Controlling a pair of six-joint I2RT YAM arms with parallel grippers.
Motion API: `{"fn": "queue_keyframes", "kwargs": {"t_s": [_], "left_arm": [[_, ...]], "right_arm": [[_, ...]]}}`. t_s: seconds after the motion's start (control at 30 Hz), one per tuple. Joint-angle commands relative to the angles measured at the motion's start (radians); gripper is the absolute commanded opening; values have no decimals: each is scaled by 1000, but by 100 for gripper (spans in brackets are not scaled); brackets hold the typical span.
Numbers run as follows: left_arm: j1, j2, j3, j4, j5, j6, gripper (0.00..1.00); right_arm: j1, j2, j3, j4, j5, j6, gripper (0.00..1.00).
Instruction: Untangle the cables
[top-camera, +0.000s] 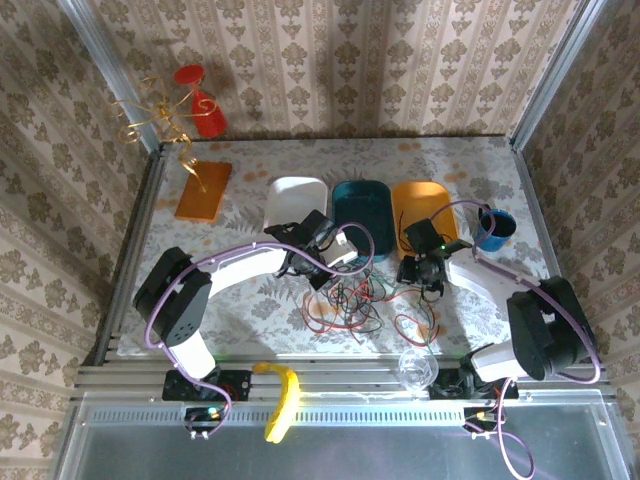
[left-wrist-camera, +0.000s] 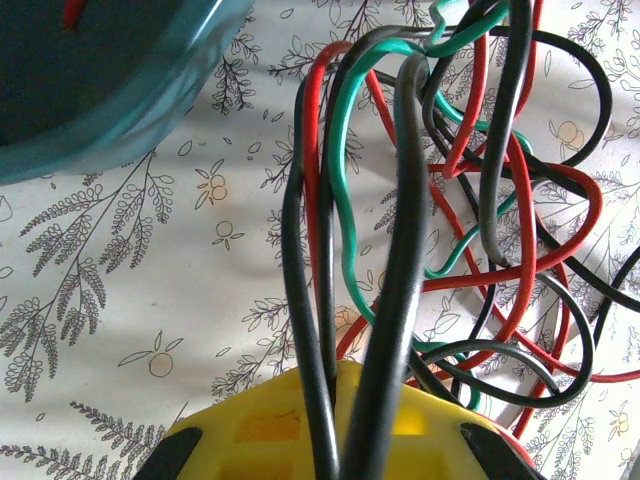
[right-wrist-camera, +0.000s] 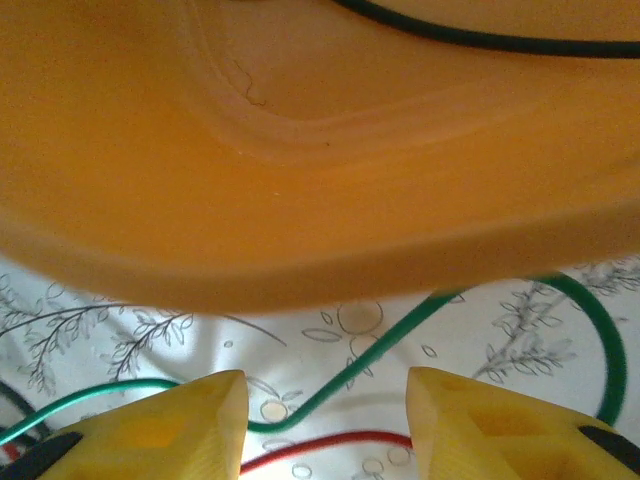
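The cables (top-camera: 345, 300), thin red, green and black wires, lie tangled on the flowered table in front of the trays. My left gripper (top-camera: 322, 272) is at the tangle's upper left. In the left wrist view it (left-wrist-camera: 340, 375) is shut on a few black cables (left-wrist-camera: 400, 250) that rise from its yellow fingers (left-wrist-camera: 250, 430) into the red and green loops. My right gripper (top-camera: 425, 280) sits low at the orange tray's near edge. Its jaws (right-wrist-camera: 325, 400) stand apart, with a green cable (right-wrist-camera: 380, 350) and a red cable (right-wrist-camera: 330, 440) lying on the table between them, ungripped.
White (top-camera: 297, 200), teal (top-camera: 360, 205) and orange (top-camera: 420, 205) trays stand in a row behind the tangle. A dark cable (right-wrist-camera: 480, 38) lies in the orange tray (right-wrist-camera: 300, 150). A blue cup (top-camera: 495, 228) is at the right, an orange slab (top-camera: 203, 190) at the back left, and a banana (top-camera: 283, 400) and clear glass (top-camera: 415, 370) at the front.
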Motion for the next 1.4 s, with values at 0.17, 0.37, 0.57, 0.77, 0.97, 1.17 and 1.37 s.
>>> {"fn": "queue_keyframes", "kwargs": {"t_s": [0.17,0.37,0.57,0.77,0.97,1.17,1.37], "left_arm": [[-6,-14,18,-22,0,18,0],[-6,-23,3,-19,-9,15,0],[0,-25,-9,-27,-28,21,0],[17,-34,-27,-33,-34,29,0],[29,-43,-33,-46,-42,35,0],[34,-56,-41,-55,-33,42,0],[-16,-18,43,-64,-19,56,0]], "right_arm": [[-2,84,23,69,-7,31,8],[18,-31,-15,-2,127,69,0],[90,-251,-61,-168,355,158,0],[96,-372,-77,-276,596,212,0],[87,-353,-4,-308,694,174,0],[181,-293,67,-353,814,196,0],[335,-148,163,-223,819,189,0]]}}
